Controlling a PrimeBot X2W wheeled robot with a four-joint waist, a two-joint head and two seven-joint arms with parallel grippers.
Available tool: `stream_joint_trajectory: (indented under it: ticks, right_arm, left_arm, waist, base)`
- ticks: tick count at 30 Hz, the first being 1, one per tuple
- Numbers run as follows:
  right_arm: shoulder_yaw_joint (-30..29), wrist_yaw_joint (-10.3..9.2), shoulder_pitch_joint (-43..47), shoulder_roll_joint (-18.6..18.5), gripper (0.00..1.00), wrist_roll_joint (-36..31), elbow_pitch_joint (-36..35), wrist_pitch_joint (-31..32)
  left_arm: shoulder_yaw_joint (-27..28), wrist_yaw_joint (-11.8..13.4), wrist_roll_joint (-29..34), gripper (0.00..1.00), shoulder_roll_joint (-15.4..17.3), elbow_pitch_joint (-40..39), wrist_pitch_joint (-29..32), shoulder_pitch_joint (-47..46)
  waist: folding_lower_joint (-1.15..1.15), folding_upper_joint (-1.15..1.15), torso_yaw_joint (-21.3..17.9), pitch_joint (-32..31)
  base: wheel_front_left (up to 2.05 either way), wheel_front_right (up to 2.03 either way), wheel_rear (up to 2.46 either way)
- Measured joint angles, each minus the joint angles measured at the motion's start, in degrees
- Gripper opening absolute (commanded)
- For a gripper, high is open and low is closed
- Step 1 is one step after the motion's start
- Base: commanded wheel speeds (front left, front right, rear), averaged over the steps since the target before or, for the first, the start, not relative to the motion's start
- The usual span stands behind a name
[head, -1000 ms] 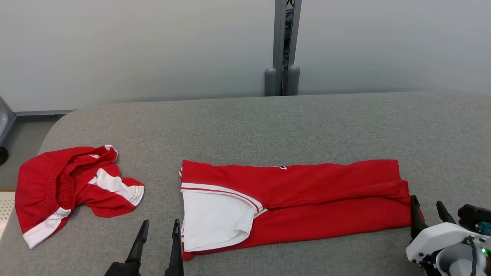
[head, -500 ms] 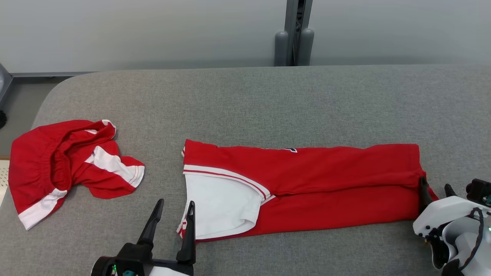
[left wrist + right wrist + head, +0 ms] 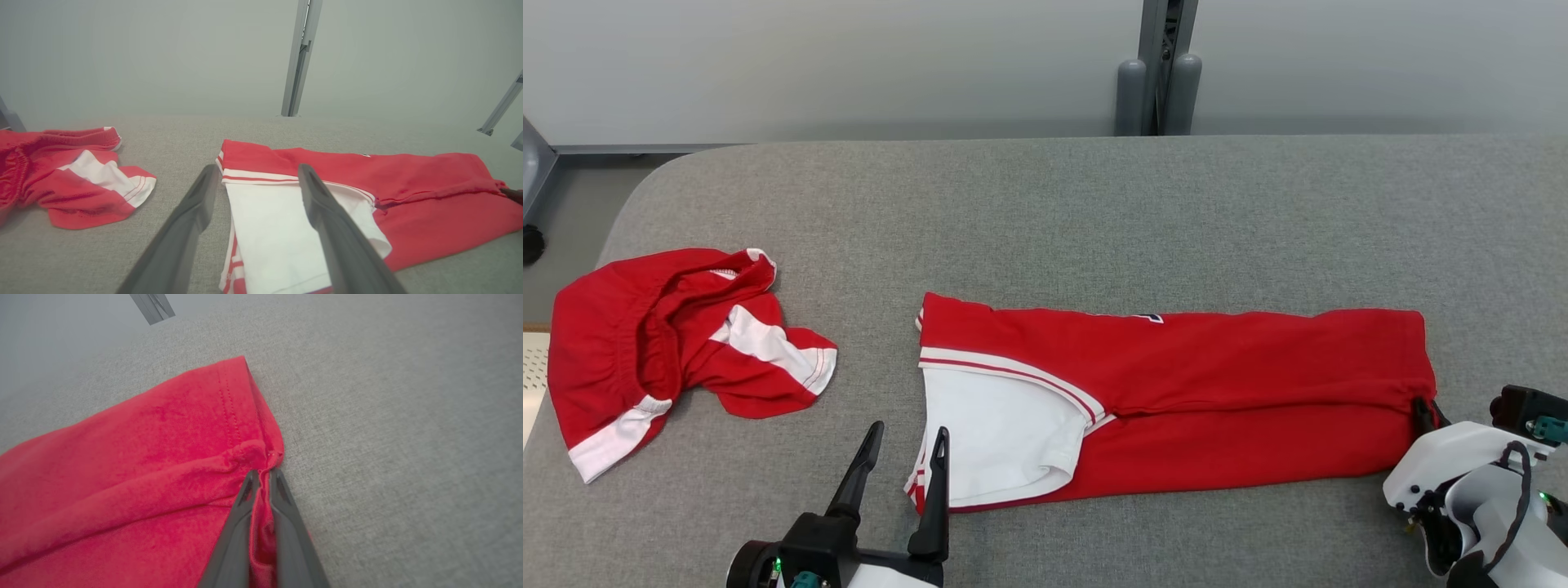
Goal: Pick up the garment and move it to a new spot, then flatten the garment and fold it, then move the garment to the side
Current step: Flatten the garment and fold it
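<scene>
Right gripper (image 3: 263,473): fingers are pinching together on the right-hand edge of the garment (image 3: 1217,384). So yeah, it's clamping a little bunch of red cloth right at the hem, about where the lengthwise fold is running out.

Left gripper (image 3: 910,429): sitting with its fingers spread wide, not gripping anything. It's hanging at the near left corner of the garment. In the left wrist view one finger is lining up over the bare table (image 3: 1094,204) and the other over the white sleeve (image 3: 996,441). Can't tell if either tip is actually touching cloth.

Garment: lying as a long red strip across the middle of the table, folded lengthwise and running left to right in front of the robot. The white sleeve is showing on top at its left end, with a striped band (image 3: 1013,380) in red and white crossing just above it.

Cloth near the pinch: puckering a bit at the right gripper's tips, otherwise lying pretty flat.

Other garment (image 3: 662,343): a crumpled red and white piece is sitting well apart from the folded one, over on the left side of the table near the rounded corner.

Background: a grey post (image 3: 1160,65) is standing behind the table against a plain pale wall (image 3: 849,65).
</scene>
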Motion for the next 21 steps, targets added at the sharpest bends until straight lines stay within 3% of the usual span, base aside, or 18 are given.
stream_joint_trajectory:
  ticks: [9,21]
  right_arm:
    - [-0.1,0.07,0.3,-1.7,0.0,1.1,0.0,-1.0]
    - [-0.4,0.0,1.0,-10.4,0.0,3.8,-4.2,-1.7]
  left_arm:
    - [0.4,-0.4,-0.3,1.0,0.0,0.0,0.0,0.0]
    - [1.3,-0.4,-0.4,1.0,0.0,-2.6,0.0,0.5]
  waist:
    - [0.0,0.0,-0.1,-1.1]
    - [0.0,0.0,-2.5,-0.8]
  base:
    - [0.0,0.0,0.0]
    - [0.0,0.0,0.0]
